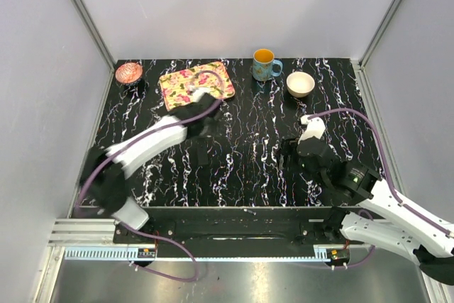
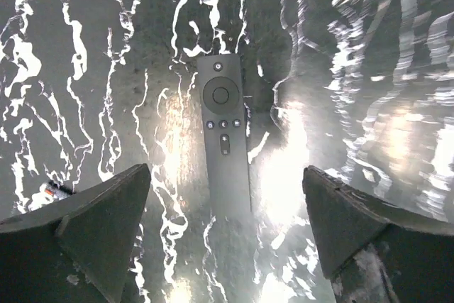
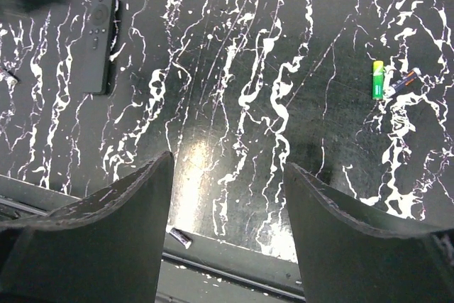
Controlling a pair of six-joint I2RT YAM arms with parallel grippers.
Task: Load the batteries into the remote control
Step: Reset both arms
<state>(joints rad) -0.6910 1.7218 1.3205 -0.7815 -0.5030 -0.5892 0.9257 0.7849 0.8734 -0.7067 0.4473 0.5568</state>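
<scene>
Left tool is open, its fingers wide on either side of the remote control without touching it; nothing held. Right tool is also open and empty. The remote lies flat on the worktop, buttons up, so we judge the battery door faces down. Two batteries lie well apart from it, on the right arm's side. Risks: the thin bar may skid when pinched, and a nudged cell may roll away.
</scene>
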